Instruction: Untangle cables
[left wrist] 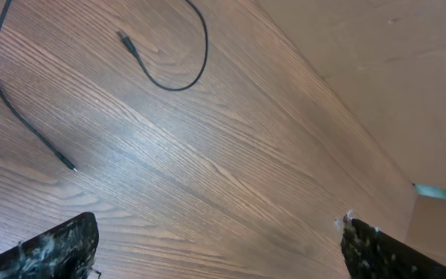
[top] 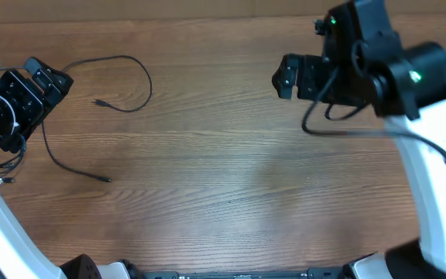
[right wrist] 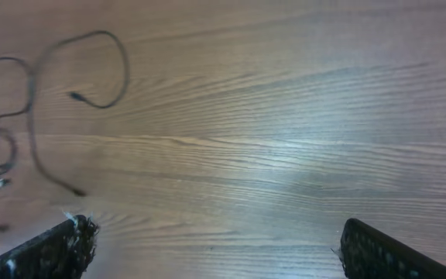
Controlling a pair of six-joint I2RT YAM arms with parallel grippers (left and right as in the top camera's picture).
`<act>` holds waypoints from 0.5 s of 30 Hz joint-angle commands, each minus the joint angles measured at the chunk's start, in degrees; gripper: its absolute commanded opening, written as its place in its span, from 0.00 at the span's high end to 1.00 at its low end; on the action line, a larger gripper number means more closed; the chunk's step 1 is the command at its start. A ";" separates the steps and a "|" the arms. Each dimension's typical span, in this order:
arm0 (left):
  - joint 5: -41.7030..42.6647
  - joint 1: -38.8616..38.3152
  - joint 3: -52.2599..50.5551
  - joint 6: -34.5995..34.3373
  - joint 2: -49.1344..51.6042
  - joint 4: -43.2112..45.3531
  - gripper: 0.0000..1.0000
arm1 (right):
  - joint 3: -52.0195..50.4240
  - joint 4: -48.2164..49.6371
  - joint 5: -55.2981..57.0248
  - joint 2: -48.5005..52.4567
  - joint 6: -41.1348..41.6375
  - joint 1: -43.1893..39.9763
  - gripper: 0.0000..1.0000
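- Wood-grain table [top: 231,170] fills my overhead feed. A plain tan wall [left wrist: 378,70] stands beyond its far edge in the left wrist feed.
- I see the cables [top: 134,74] lying flat on the table at about 9 to 10 o'clock from its centre. They are thin black cords, loosely spread and not knotted where I can follow them.
- One strand swings out in an open loop and curls back. Its plug end [top: 99,102] lies free on the wood inside the curve.
- A second strand runs off toward 5 o'clock from the same spot. It ends loose on bare wood, well apart from that plug end.
- A small tangle [top: 2,177] sits at the table's 8 o'clock edge, beside the left arm. My right wrist feed shows it only as blurred little rings at 9 o'clock.
- My left gripper [top: 49,77] hangs at 1 o'clock of the small tangle. Both long strands seem to run out from beneath it, and I cannot tell whether they touch it. Its fingers are spread wide, with nothing between them in the wrist feed.
- My right gripper [top: 283,76] hangs at the table's 1 o'clock, well apart from the cables. Its fingers are spread wide too, over bare wood only.
- That arm's own thick wire [top: 324,128] droops just below it.
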 commanded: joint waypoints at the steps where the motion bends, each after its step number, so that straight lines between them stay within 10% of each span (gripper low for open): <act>1: -0.81 -0.52 0.15 1.11 -0.15 -0.15 0.00 | 0.94 -1.57 -0.83 -7.89 0.00 0.55 0.00; 15: -0.81 -0.52 0.15 1.11 -0.15 -0.15 0.00 | 0.92 -2.47 -1.95 -16.44 0.74 0.44 0.00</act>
